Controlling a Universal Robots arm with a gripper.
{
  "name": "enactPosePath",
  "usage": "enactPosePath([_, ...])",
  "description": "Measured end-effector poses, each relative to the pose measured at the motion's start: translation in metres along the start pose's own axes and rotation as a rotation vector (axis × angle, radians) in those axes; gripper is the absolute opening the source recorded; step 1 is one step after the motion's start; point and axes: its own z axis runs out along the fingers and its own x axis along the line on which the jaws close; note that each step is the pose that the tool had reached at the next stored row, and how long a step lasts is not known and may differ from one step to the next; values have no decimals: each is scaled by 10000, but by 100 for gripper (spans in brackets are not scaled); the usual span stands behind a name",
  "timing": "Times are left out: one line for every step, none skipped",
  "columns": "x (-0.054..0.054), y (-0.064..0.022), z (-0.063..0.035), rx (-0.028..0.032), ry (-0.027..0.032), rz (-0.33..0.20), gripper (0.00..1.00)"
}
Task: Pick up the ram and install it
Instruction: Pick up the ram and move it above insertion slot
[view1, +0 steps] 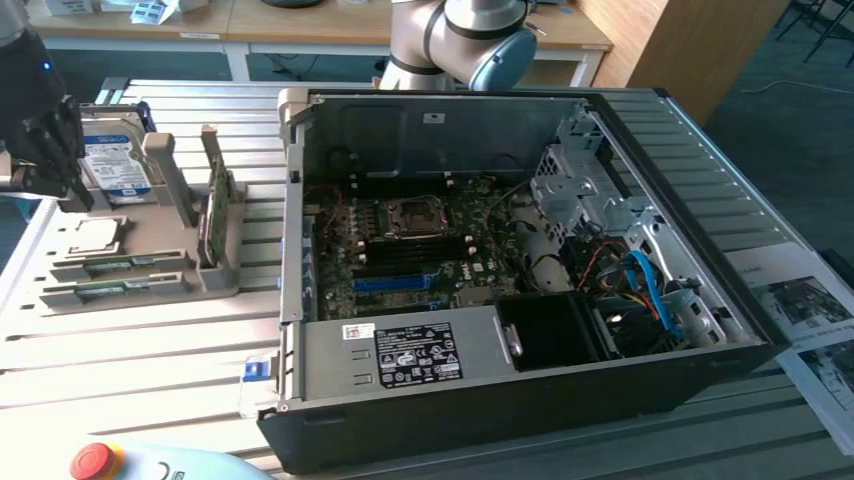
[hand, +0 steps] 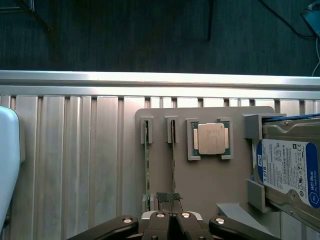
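Grey plastic holder (hand: 160, 170) sits on ribbed aluminium table (hand: 75, 150), near the table edge at the exterior view's left. Ram (hand: 147, 165): two thin green sticks on edge in narrow slots, at the holder edge farthest from the hard drive (hand: 287, 170). Drive is silver, blue-white label reads "WD Blue". Square metal-capped processor (hand: 210, 138) sits in a pocket between them. Black gripper (hand: 169, 197) has fingers pressed together, nothing held, over the ram slots' end. Black steel computer case (view1: 534, 410) is open, with a sticker (view1: 418, 355) on the silver power supply (view1: 327, 365), text unreadable.
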Motion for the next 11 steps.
enactPosePath([0, 0, 12, 0, 0, 0, 10])
enactPosePath([0, -1, 25, 0, 0, 0, 10])
enactPosePath([1, -2, 37, 0, 0, 0, 10])
enactPosePath([1, -2, 50, 0, 0, 0, 10])
enactPosePath([1, -3, 62, 0, 0, 0, 10])
enactPosePath([2, -3, 75, 1, -1, 0, 10])
enactPosePath([2, -4, 88, 1, -1, 0, 10])
enactPosePath([2, -4, 100, 0, 0, 0, 10])
enactPosePath([3, -5, 113, 0, 0, 0, 10])
enactPosePath([3, -5, 125, 1, -1, -1, 10])
enactPosePath([3, -6, 136, 1, -1, 0, 10])
